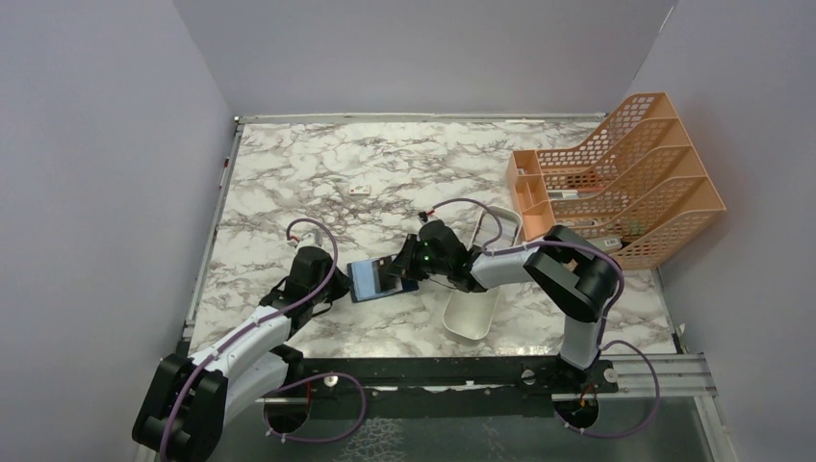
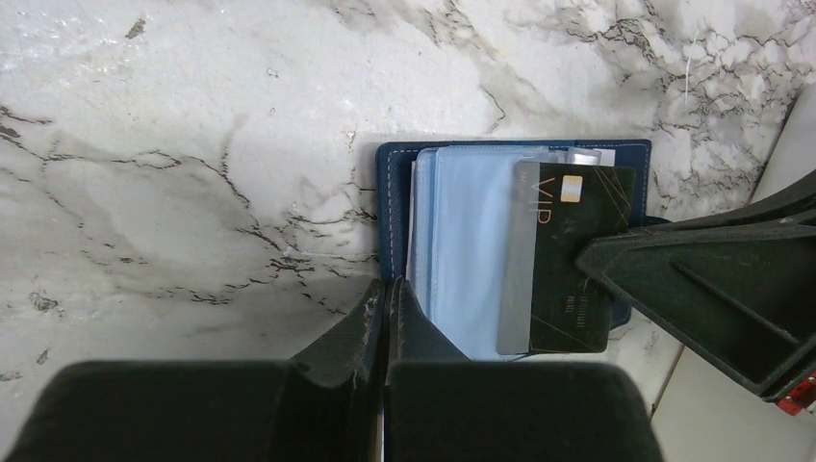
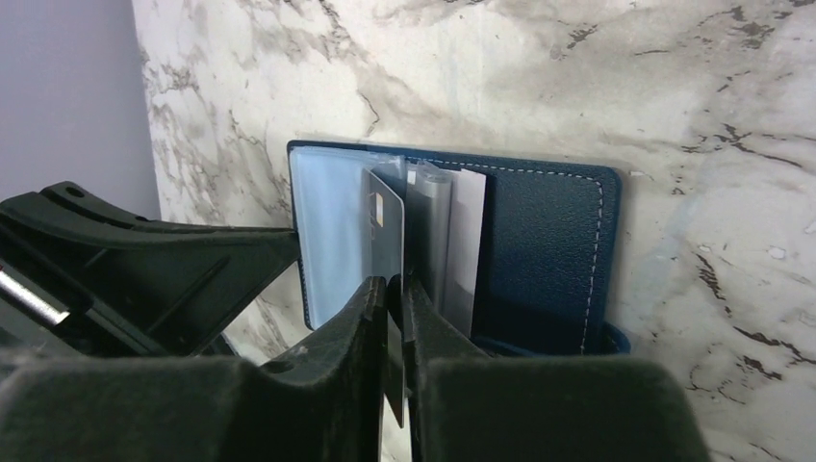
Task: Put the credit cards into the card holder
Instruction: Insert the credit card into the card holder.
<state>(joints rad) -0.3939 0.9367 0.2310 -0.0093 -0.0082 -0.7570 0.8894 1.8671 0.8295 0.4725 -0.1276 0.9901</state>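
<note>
The navy card holder [image 1: 366, 281] lies open on the marble table, its pale blue sleeves [image 2: 462, 241] facing up. A black credit card [image 2: 577, 260] with a gold chip stands partly inside one sleeve, which veils its inner part grey. In the right wrist view the card [image 3: 385, 217] runs on edge between the fingers of my right gripper [image 3: 395, 284], whose jaws are nearly closed about it. My left gripper [image 2: 388, 286] is shut on the holder's stitched navy edge [image 2: 390, 212] at about the middle of the left side. From above, the left gripper [image 1: 344, 285] and right gripper [image 1: 393, 272] flank the holder.
A long white tray [image 1: 476, 289] lies just right of the holder, under the right arm. An orange mesh file rack [image 1: 616, 183] stands at the back right. A tiny white block with a red mark [image 1: 360, 191] sits farther back on the table.
</note>
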